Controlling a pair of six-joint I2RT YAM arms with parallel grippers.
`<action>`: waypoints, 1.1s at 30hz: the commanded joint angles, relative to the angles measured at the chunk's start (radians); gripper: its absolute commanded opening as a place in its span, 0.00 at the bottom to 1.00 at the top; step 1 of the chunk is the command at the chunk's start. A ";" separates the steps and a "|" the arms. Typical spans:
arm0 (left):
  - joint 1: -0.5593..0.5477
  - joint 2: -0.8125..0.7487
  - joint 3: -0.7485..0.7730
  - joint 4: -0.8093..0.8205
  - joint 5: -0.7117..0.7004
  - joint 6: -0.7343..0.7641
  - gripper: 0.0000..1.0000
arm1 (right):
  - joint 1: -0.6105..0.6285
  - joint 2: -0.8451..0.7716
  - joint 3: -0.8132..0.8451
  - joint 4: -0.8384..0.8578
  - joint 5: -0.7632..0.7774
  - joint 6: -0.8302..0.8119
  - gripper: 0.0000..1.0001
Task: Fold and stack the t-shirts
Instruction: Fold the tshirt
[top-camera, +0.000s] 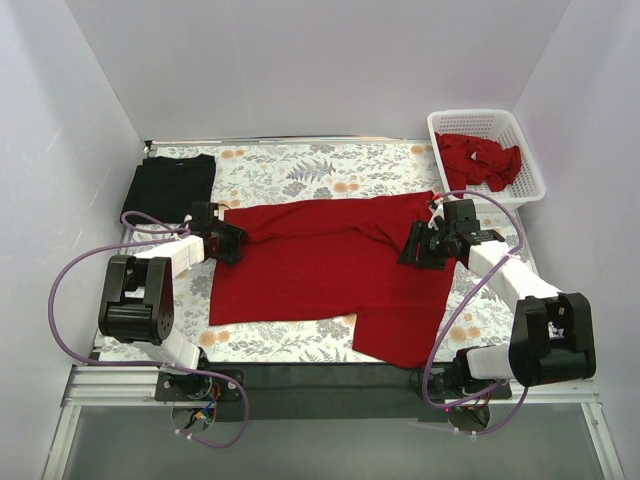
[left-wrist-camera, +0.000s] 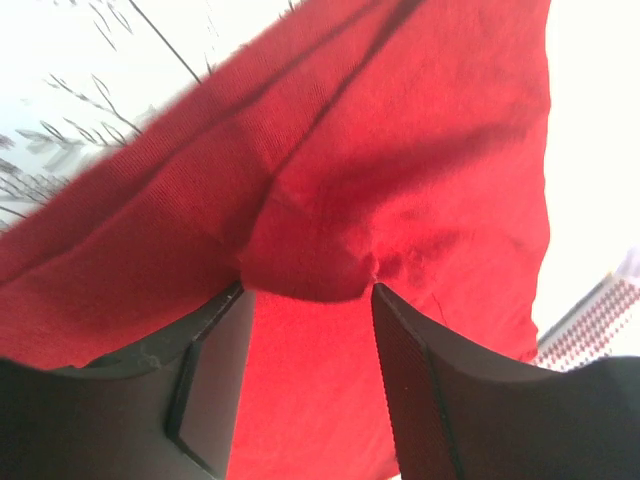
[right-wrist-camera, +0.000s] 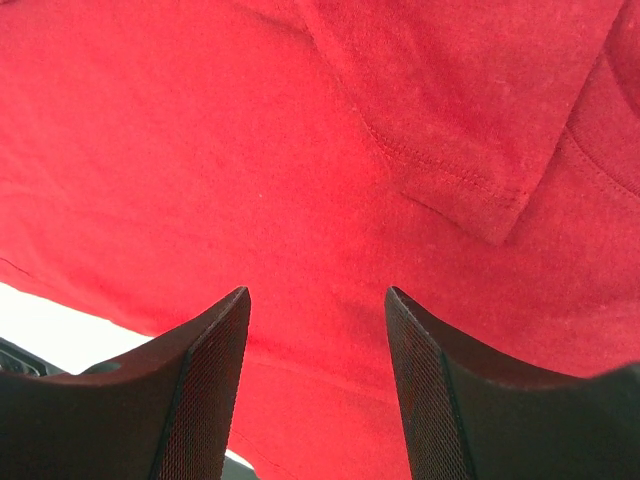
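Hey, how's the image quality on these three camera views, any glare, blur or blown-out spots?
Top external: evenly lit and sharp, the red t-shirt crisp. Left wrist: the table beyond the cloth is blown out white, its print faded. Right wrist: stitching readable, one overexposed white patch at lower left.

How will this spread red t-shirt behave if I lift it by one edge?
Likely floppy: the red t-shirt puckers between the fingers of the left gripper, and one sleeve lies folded over. Probably light, so a one-edge lift would let the rest sag and drag across the table, bunching.
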 joint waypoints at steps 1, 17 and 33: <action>-0.003 -0.021 0.020 0.011 -0.124 -0.016 0.46 | 0.005 0.003 -0.010 0.085 -0.033 0.028 0.53; -0.003 0.009 0.052 0.046 -0.225 0.102 0.31 | 0.006 0.002 -0.035 0.091 -0.023 0.018 0.52; -0.004 -0.075 0.040 0.080 -0.179 0.448 0.22 | 0.003 0.040 0.079 0.128 0.237 0.025 0.48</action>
